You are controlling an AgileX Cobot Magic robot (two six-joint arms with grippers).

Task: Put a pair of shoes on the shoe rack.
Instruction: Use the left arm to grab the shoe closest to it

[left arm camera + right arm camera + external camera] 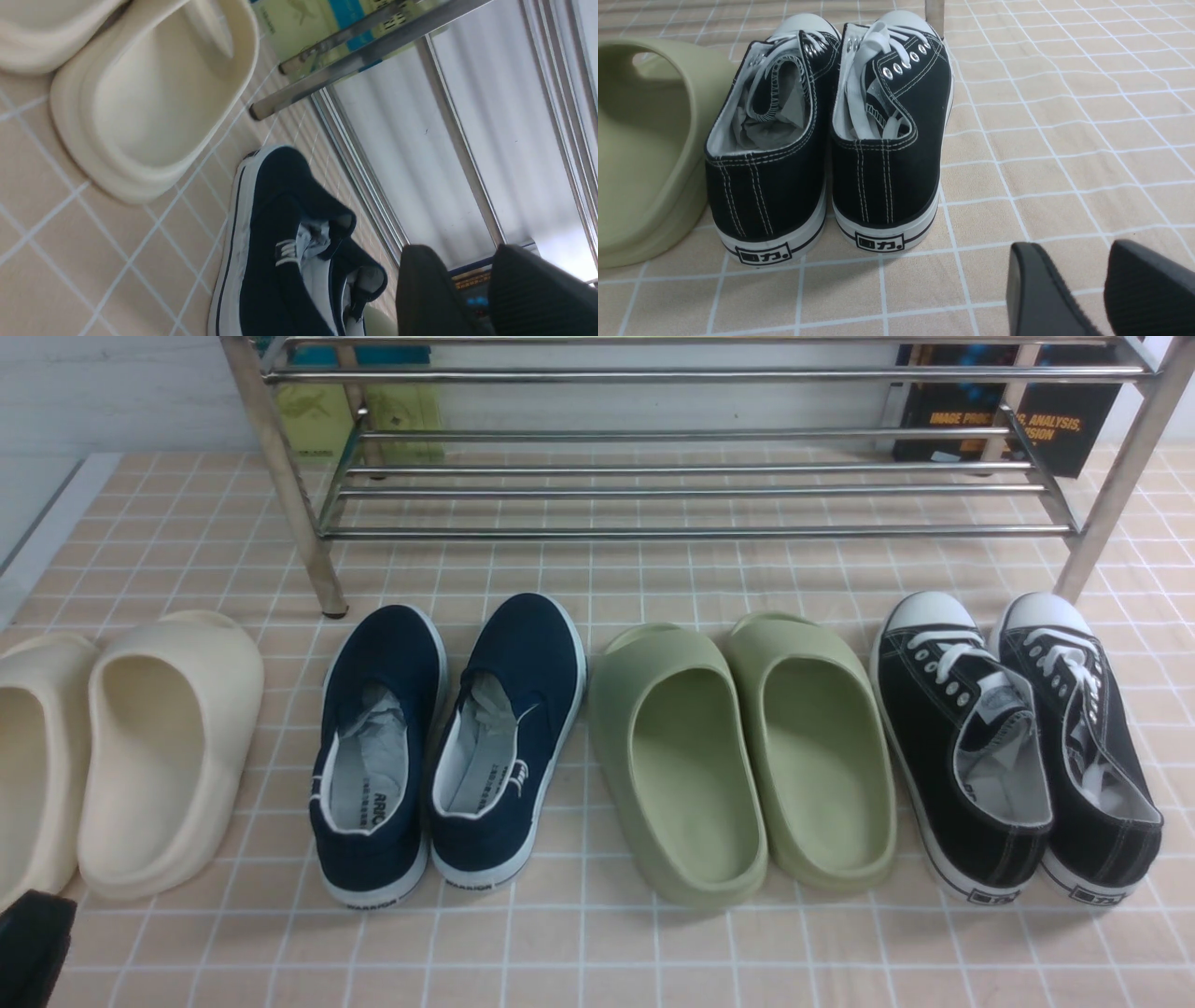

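Nearest, front view, bottom-left corner: black arm part (33, 947), cropped by the frame, the left gripper's fingertip.

Left wrist view: left gripper (462, 259), two dark ribbed fingers parted by a moderate gap, nothing between them, touching nothing; finger bases cut off.

Right wrist view only: right gripper (1073, 252), fingers likewise apart and empty, over bare checked cloth (1064, 140), near the heels of the black lace-ups (887, 140).

Next, one row on the cloth, heels toward the robot, left to right:
- cream slides (168, 747), outer one half cropped;
- pair of navy slip-ons (387, 658), side by side and touching, on the cloth in front of the rack's left leg, not on the rack;
- green slides (672, 747);
- black lace-ups.

"WARRIOR" heel lettering just readable, in front view alone; insole print too small to read. Navy heels cropped in left wrist view, far shoe mostly hidden behind the near one.

Farthest: shoe rack (691, 532), chrome bars, upper tier cut off at the top edge. Behind the bars: dark book (1055, 429) and yellow-green item (355, 420), both partly screened.
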